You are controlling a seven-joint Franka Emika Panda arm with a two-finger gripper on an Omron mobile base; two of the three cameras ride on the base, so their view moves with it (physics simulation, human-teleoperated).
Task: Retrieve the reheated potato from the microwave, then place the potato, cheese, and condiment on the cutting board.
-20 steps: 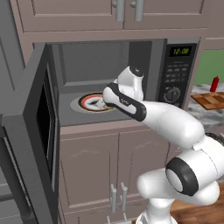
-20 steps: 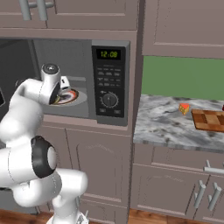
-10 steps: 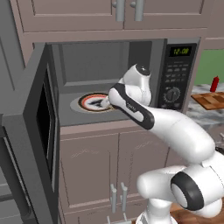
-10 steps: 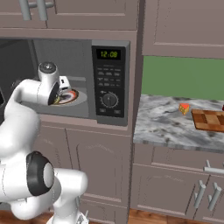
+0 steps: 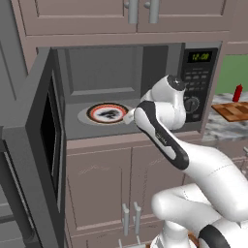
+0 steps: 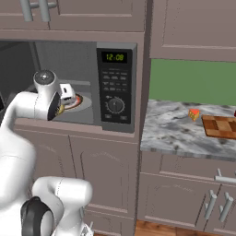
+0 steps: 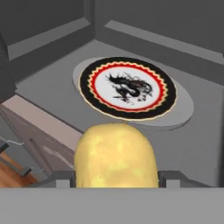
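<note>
Microwave point(image 5: 116, 77) interior, tool point(image 7: 114, 175) clamped on potato point(image 7: 115, 155)

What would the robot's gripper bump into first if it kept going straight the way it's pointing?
The gripper already holds the potato. Straight ahead lies the plate on the microwave floor, so it would probably meet the plate first, though the depth is hard to judge.

The arm point(image 5: 193, 160) is glossy white, built of thick rounded segments like bent tubes, with dark grey bands and black discs at the joints. A grey round cap point(image 6: 44, 77) tops one joint. The end effector point(image 6: 67, 94) is a small white block with dark markings
</note>
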